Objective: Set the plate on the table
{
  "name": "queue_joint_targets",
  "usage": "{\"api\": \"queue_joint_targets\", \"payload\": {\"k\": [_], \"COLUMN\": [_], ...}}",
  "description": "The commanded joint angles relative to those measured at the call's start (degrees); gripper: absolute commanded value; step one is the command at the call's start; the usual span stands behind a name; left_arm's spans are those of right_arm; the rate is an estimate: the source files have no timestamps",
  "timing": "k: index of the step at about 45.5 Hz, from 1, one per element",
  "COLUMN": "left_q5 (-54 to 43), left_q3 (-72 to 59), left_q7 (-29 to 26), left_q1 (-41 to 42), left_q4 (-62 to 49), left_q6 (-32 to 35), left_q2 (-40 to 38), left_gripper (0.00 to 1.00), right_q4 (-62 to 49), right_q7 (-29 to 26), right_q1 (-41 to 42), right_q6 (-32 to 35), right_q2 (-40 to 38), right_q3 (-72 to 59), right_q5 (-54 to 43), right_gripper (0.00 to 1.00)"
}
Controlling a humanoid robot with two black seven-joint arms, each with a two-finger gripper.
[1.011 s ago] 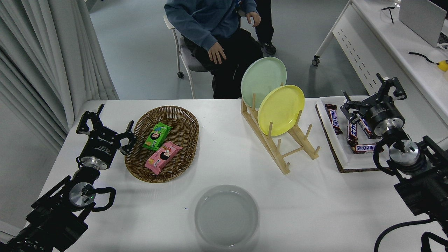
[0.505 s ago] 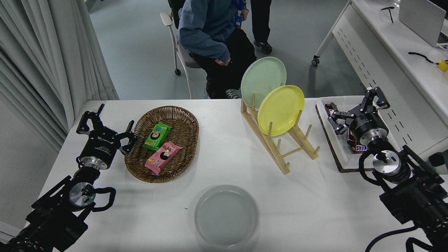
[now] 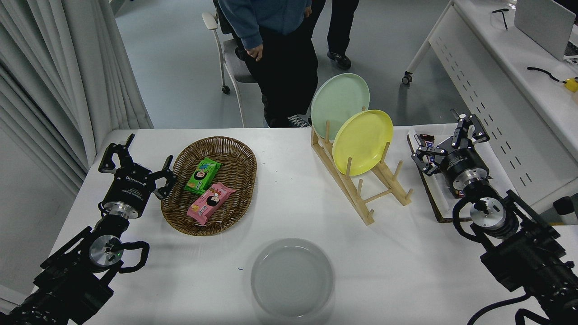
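The pale grey-white plate lies flat on the white table, near the front edge at the middle. My right gripper is open and empty, far right of the plate, over the tray of chocolate bars. My left gripper is open and empty, parked at the lower left beside the wicker basket.
A wooden rack holds a mint-green plate and a yellow plate. A wicker basket holds two snack packs. A white tray with chocolate bars stands at the right. A person stands at the far side.
My right arm has moved left, toward the rack, with its gripper still over the tray. The person has risen from the chair and stands. The grey-white plate has not moved.
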Motion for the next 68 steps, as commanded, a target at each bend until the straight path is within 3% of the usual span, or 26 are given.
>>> {"api": "queue_joint_targets", "payload": {"k": [1, 26, 68], "left_q5": [0.0, 0.0, 0.0], "left_q3": [-0.1, 0.0, -0.1], "left_q7": [0.0, 0.0, 0.0], "left_q1": [0.0, 0.0, 0.0], "left_q4": [0.1, 0.1, 0.1], "left_q6": [0.0, 0.0, 0.0], "left_q2": [0.0, -0.1, 0.0], "left_gripper": [1.00, 1.00, 1.00], "right_q4": [1.5, 0.8, 1.0], "right_q7": [0.0, 1.2, 1.4], "right_q1": [-2.7, -5.3, -5.2], "right_q6": [0.1, 0.3, 0.3], "right_q2": [-0.6, 2.7, 1.5], "right_q3": [0.3, 3.6, -1.3], "right_q5": [-0.3, 0.0, 0.8], "right_gripper": [1.00, 1.00, 1.00]}}
